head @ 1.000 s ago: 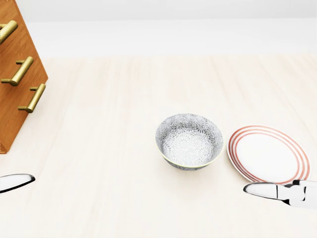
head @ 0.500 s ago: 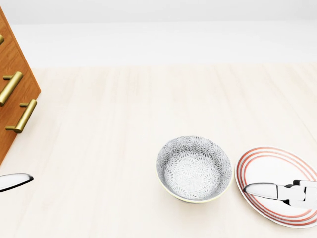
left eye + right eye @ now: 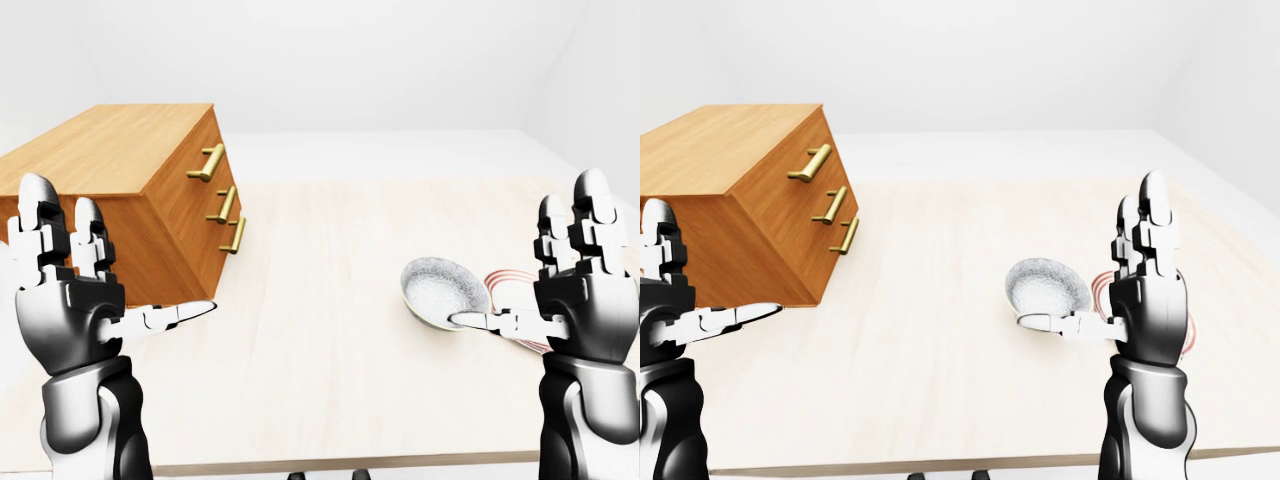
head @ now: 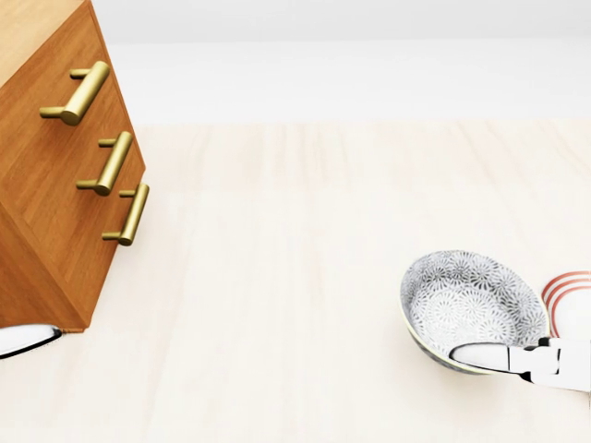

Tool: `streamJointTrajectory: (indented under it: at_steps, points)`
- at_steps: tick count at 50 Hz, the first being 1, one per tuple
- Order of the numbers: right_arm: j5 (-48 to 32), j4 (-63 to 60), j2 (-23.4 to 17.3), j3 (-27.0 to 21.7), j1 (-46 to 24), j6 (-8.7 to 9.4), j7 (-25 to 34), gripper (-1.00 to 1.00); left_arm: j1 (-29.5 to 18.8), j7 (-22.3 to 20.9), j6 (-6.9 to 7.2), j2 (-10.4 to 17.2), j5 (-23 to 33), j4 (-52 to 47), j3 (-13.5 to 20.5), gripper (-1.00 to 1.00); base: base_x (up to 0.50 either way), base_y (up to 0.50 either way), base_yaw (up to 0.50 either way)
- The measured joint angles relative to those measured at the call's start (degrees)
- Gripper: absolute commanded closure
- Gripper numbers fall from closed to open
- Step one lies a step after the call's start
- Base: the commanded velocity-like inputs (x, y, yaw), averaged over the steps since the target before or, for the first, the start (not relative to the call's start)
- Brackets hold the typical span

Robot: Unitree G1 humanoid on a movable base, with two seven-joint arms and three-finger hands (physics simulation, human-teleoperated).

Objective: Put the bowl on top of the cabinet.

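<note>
Counter [image 3: 330,370] first: a pale wooden top carrying everything. At its left sits the cabinet [image 3: 130,195], orange wood, three brass handles [image 4: 111,161] on the face, flat top bare and reachable. Compared with half a second ago the whole head view has slid: the cabinet fills far more of the left side, and the bowl is pushed toward the right edge. That's read as the camera turning left, not the things moving, since bowl and plate keep their spacing. For the task it probably means the drop-off spot is being lined up before anything has been picked up, which seems a bit early.

Bowl [image 4: 474,309], grey floral pattern, stands upright on the counter at the right, well apart from the cabinet, with the red-ringed plate [image 3: 505,290] just beside it on the far right.

Right hand [image 3: 1145,295] is raised, fingers straight up and close together, nothing gripped; its thumb overlaps the bowl's near rim in the head view, but actual contact can't be told. Left hand [image 3: 70,290] is likewise open and empty, held up near the cabinet's near corner.
</note>
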Motion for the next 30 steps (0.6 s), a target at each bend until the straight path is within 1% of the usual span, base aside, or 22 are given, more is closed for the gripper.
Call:
streamJointTrajectory:
  at_steps: [30]
  points:
    - [-0.45,0.9,0.1,0.37,0.22,0.0,0.2,-1.0,0.15,-0.03,0.0,-0.11,0.12,-0.27,-0.09,-1.0,0.07,0.5,0.0]
